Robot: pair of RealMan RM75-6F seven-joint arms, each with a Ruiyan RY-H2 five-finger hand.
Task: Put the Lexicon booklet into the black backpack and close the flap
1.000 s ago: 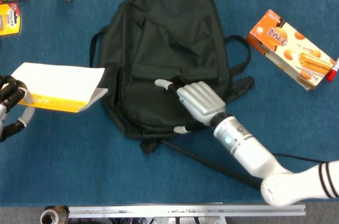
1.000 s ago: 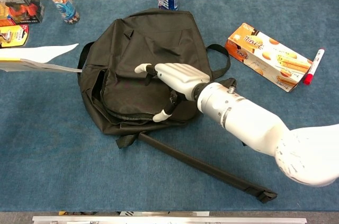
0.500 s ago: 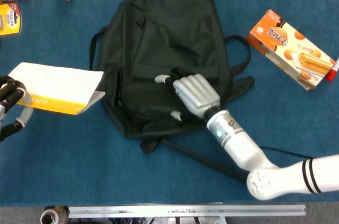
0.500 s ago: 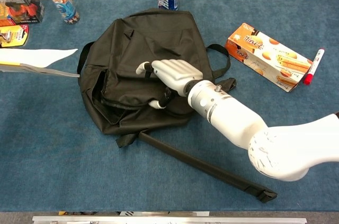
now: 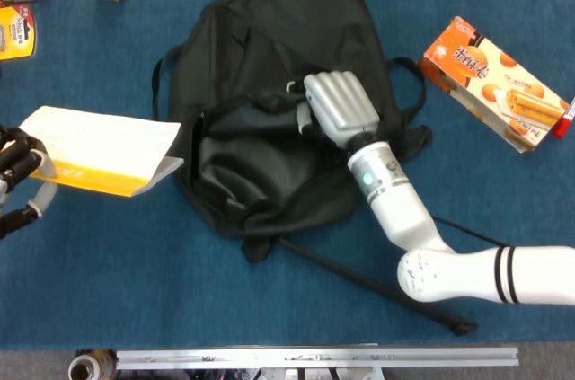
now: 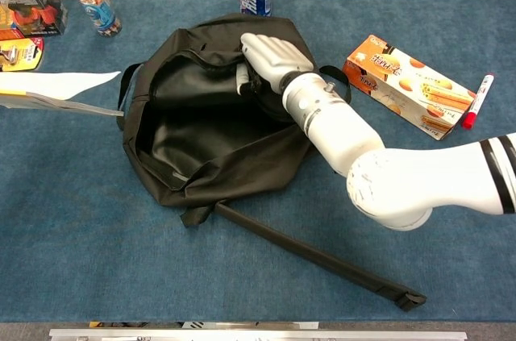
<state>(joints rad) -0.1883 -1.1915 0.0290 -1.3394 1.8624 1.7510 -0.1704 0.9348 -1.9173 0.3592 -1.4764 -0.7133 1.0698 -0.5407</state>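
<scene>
**Flap held up, booklet waiting at the mouth**

Take the black backpack (image 5: 278, 101) as your landmark. Left of it, your left hand (image 5: 16, 173) grips the Lexicon booklet (image 5: 99, 148) by its outer end, fingers curled around the yellow spine edge. The booklet lies nearly level, with its free corner just beside the backpack's left side and not yet inside.

On the backpack itself, your right hand (image 5: 337, 109) is clenched on the front flap (image 5: 247, 115), its fingers folded over the bunched fabric and pulling it toward the top of the bag. The chest view shows the compartment gaping below, its dark lining exposed.

Right of the backpack lies an orange biscuit box (image 5: 494, 83), with a red marker (image 6: 476, 101) just beyond it; neither matters here.

You look to be at the opening step, with insertion next. Keep the flap lifted, then slide the booklet rightward, leading corner first, into the gap under the flap. Watch that the corner does not catch on the side strap (image 5: 162, 83).
</scene>
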